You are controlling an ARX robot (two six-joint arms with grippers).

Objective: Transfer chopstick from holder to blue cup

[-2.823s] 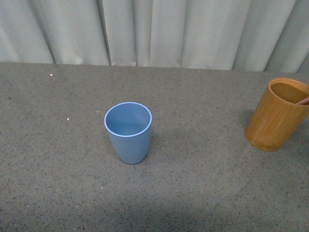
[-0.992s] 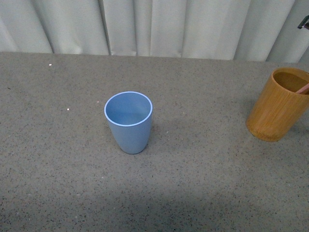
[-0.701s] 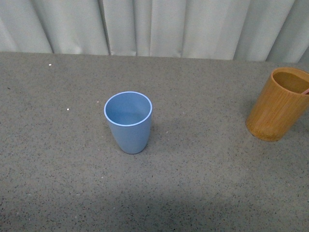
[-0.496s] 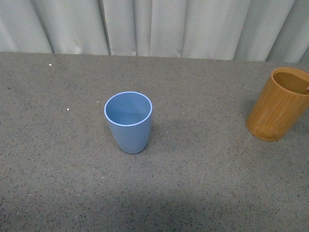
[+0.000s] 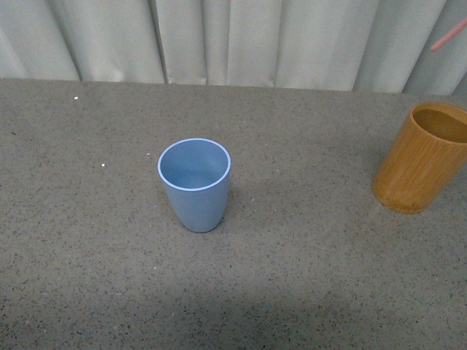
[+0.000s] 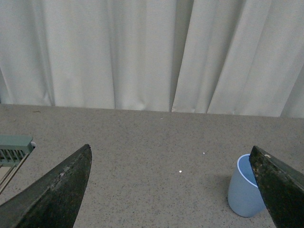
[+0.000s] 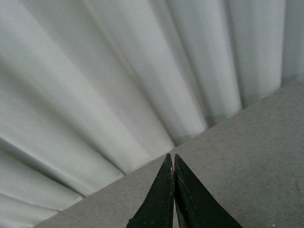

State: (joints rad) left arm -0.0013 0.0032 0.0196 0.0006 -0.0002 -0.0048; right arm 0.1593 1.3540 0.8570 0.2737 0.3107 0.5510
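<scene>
The blue cup [image 5: 194, 184] stands upright in the middle of the grey table, nothing showing inside it. The orange-brown holder [image 5: 425, 160] stands at the right edge, and its visible inside holds nothing. High above the holder, against the curtain, a short pink end of the chopstick [image 5: 448, 35] slants in from the right edge. My right gripper [image 7: 173, 159] is shut on the chopstick, and its dark jaws hide the stick in the right wrist view. My left gripper [image 6: 170, 149] is open and holds nothing, with the blue cup [image 6: 244, 191] beside one finger.
A pale pleated curtain [image 5: 233, 40] closes off the back of the table. A grey-green rack-like object [image 6: 13, 150] lies at the table's edge in the left wrist view. Small white specks [image 5: 104, 165] dot the speckled tabletop [image 5: 306, 277].
The pink stick end that showed in the holder's mouth has left it. It now shows high at the right edge, above the holder. The blue cup has not moved.
</scene>
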